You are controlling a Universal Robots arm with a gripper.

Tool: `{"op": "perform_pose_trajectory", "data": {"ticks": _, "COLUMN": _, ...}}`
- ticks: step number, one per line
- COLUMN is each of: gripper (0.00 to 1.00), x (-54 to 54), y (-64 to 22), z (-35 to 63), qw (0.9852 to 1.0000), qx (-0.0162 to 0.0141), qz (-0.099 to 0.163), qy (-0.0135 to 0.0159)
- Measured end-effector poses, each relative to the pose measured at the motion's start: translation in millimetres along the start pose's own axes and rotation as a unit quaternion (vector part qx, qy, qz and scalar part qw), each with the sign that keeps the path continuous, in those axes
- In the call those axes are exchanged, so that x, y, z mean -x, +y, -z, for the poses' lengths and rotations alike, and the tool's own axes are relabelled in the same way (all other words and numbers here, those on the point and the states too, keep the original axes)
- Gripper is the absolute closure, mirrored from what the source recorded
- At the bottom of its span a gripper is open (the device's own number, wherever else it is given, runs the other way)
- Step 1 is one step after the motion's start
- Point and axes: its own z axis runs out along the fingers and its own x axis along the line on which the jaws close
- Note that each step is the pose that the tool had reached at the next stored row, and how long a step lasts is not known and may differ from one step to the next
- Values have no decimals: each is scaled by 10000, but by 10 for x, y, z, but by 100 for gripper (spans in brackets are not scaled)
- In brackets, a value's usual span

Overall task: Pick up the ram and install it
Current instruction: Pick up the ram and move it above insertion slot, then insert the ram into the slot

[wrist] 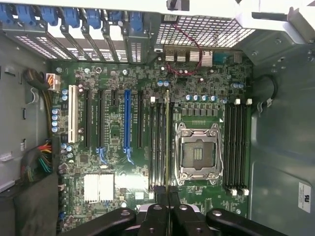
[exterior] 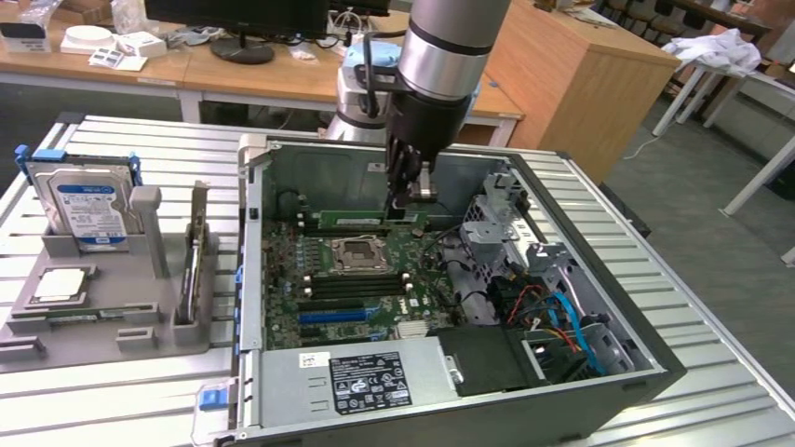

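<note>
Claw (exterior: 411,207) clamped shut on the ram (exterior: 360,220), gripping the slim green stick near its end on the exterior view's right. Hangs from the arm inside the open computer case (exterior: 584,400). Holds the stick level, long edge down, just beyond the CPU socket (exterior: 360,251) in the exterior view. Seen from the wrist view, ram edge-on below the claw, a thin line running along the bank of memory slots (wrist: 156,142) right beside the socket, parallel to them. Cannot tell whether the stick touches a slot or sits just above it.

Case on its side on the slatted metal tabletop (exterior: 708,372), open upward. Contains the green motherboard (exterior: 316,312), a power supply (exterior: 298,368) with a black label at the near end, and a tangle of blue, red and orange cables (exterior: 559,321) beside a metal drive cage (exterior: 497,219) on the exterior view's right.

Grey holder tray (exterior: 74,349) just beside the case, on the exterior view's left. Carries a silver hard drive (exterior: 87,205) with a blue-white label standing upright, a dark expansion card (exterior: 193,265) set on edge, and a square processor chip (exterior: 60,284) lying flat.
</note>
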Motion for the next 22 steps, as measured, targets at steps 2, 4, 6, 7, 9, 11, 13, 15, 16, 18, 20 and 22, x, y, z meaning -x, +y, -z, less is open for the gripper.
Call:
{"op": "perform_pose_trajectory", "data": {"ticks": 2, "gripper": 89, "x": -2, "y": 0, "z": -19, "qw": 10000, "qx": 0, "qz": 0, "qy": 0}}
{"op": "perform_pose_trajectory", "data": {"ticks": 4, "gripper": 89, "x": -2, "y": 0, "z": -20, "qw": 10000, "qx": 1, "qz": 0, "qy": 0}}
{"op": "perform_pose_trajectory", "data": {"ticks": 6, "gripper": 89, "x": -2, "y": 0, "z": -21, "qw": 10000, "qx": 0, "qz": 0, "qy": -1}}
{"op": "perform_pose_trajectory", "data": {"ticks": 7, "gripper": 89, "x": -2, "y": 0, "z": -21, "qw": 10000, "qx": 0, "qz": 0, "qy": 0}}
{"op": "perform_pose_trajectory", "data": {"ticks": 9, "gripper": 89, "x": -2, "y": 0, "z": -21, "qw": 10000, "qx": 0, "qz": 0, "qy": 0}}
{"op": "perform_pose_trajectory", "data": {"ticks": 11, "gripper": 89, "x": -2, "y": 0, "z": -21, "qw": 10000, "qx": 0, "qz": 0, "qy": 0}}
{"op": "perform_pose_trajectory", "data": {"ticks": 13, "gripper": 89, "x": -2, "y": 0, "z": -21, "qw": 10000, "qx": 0, "qz": 0, "qy": 0}}
{"op": "perform_pose_trajectory", "data": {"ticks": 15, "gripper": 89, "x": -2, "y": 0, "z": -23, "qw": 10000, "qx": 0, "qz": 0, "qy": 0}}
{"op": "perform_pose_trajectory", "data": {"ticks": 16, "gripper": 89, "x": -2, "y": 0, "z": -29, "qw": 10000, "qx": 0, "qz": 0, "qy": 0}}
{"op": "perform_pose_trajectory", "data": {"ticks": 18, "gripper": 89, "x": -5, "y": 1, "z": -49, "qw": 10000, "qx": 1, "qz": 0, "qy": 3}}
{"op": "perform_pose_trajectory", "data": {"ticks": 20, "gripper": 89, "x": -7, "y": 0, "z": -73, "qw": 10000, "qx": 2, "qz": 0, "qy": 17}}
{"op": "perform_pose_trajectory", "data": {"ticks": 22, "gripper": 89, "x": -9, "y": 1, "z": -103, "qw": 10000, "qx": 6, "qz": 0, "qy": 19}}
